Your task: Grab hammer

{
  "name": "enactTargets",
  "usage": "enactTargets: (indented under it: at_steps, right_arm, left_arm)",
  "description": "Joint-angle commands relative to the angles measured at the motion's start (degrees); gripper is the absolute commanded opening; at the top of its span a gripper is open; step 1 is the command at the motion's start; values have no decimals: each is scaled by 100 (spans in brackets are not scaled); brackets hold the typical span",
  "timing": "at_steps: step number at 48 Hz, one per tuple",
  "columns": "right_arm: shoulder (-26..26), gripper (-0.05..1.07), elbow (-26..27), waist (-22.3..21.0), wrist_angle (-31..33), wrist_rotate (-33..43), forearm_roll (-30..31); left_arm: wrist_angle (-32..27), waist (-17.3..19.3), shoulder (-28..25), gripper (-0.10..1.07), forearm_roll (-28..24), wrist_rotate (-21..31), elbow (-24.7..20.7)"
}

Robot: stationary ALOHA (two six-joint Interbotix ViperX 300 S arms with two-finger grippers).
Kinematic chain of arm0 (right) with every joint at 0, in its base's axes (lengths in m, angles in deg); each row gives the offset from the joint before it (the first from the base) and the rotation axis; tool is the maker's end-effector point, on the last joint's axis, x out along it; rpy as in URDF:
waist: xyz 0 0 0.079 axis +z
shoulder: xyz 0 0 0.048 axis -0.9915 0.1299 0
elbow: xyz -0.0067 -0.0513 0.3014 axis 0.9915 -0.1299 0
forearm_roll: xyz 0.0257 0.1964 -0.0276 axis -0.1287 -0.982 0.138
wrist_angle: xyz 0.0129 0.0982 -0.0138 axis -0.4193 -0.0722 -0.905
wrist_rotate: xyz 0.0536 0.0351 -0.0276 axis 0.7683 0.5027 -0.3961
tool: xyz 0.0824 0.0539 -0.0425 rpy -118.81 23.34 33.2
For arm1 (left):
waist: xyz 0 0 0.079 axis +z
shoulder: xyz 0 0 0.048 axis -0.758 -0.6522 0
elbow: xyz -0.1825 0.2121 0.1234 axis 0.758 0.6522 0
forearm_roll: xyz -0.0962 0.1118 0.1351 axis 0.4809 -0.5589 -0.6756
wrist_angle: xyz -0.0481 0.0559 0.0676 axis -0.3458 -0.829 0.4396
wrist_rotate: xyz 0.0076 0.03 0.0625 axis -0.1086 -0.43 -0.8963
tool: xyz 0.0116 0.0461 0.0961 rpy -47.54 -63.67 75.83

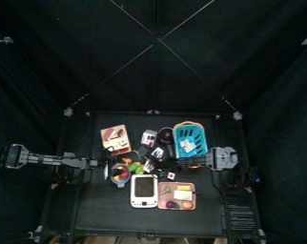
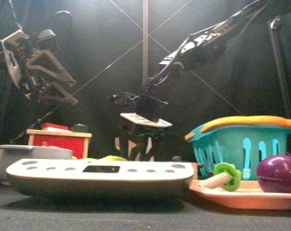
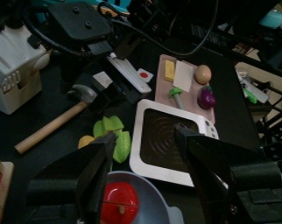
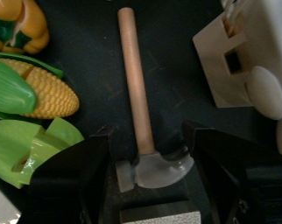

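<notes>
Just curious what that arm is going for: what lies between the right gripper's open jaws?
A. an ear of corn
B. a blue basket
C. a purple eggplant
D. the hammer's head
D: the right wrist view shows the right gripper open, with the hammer head between its jaws and the handle pointing away.

The top camera looks straight down from far; the front one sits low and near. Only the right wrist camera looks down closely at the hammer (image 4: 137,105).

— Where's the hammer (image 4: 137,96)?
— On the tabletop (image 4: 179,79), between the corn (image 4: 32,87) and the toy appliance (image 4: 251,61).
— Its head?
— Between the right gripper (image 4: 151,162) jaws, probably untouched.
</notes>
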Motion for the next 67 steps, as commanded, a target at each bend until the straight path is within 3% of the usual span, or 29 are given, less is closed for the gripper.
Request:
enactTargets:
  at_steps: [1,15,19,31,67]
  right_arm:
    - [-123,86,123,-70,-35,0,-44]
    - [26,51,114,-88,-70,-9,-185]
    - [-114,45,167,-62,9,-9,-167]
    - [-360,45,343,70,510,-9,-53]
    - [-378,45,501,193,615,-18,-123]
  left_arm:
    - [26,26,0,90,-9,0,-62]
    - [26,18,-9,90,0,-9,-53]
    - [26,18,0,90,0,0,-53]
    - [18,18,-9,90,9,0,-53]
    - [18,-35,202,90,26,18,0]
